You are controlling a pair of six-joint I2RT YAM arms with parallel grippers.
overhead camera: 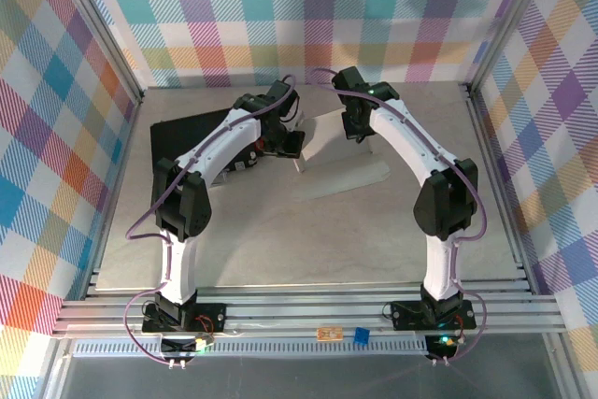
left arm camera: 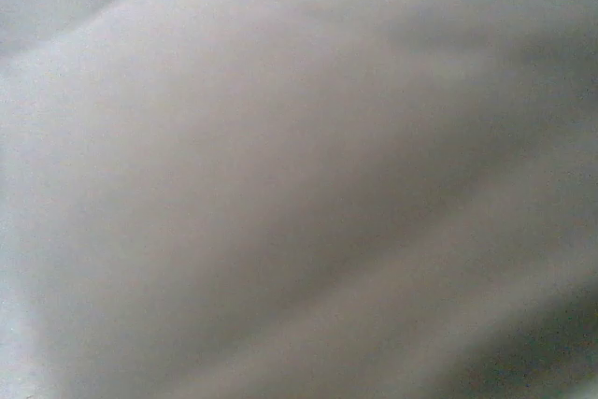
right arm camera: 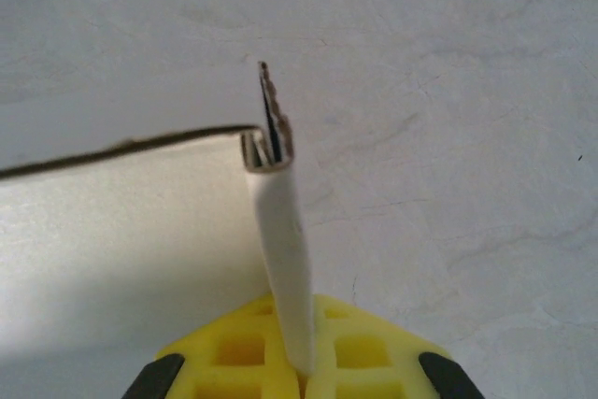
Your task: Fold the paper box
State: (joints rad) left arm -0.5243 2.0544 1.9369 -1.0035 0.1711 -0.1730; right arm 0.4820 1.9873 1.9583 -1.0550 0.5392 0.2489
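Two arms meet over the far middle of the worktop [overhead camera: 308, 240], where the box [overhead camera: 338, 154] is held up off the surface, partly folded, its broad white panel tilted and its narrow sides folded up. A black case [overhead camera: 173, 137] sits just to its left, behind the left arm.

The right pincer [right arm camera: 301, 366] is pinching a thin upright flap [right arm camera: 280, 231] edge-on between its yellow pads [right arm camera: 360, 343]; a white panel runs off to the left from the corner where that flap meets it. From above, this pincer [overhead camera: 358, 128] is at the box's far side.

The left pincer [overhead camera: 285, 142] is at the box's left edge. Its wrist camera gives a blurred pale surface very close to the lens, likely cardboard, so I cannot tell whether its fingers are spread or pressed together.

Several things could go wrong from here, as I judge it:
- The flap is held by a narrow strip of card. A pull across the pads could slide it out, and the panel would spring back.
- Bending away from the crease line would buckle the thin card and leave a false fold.
- The box is light and looks unanchored. If the left pincer is not bracing it, a push from the right would swing the whole sheet away instead of folding it.
- Both wrists work close together, so a wide swing risks a knock between them or against the case.
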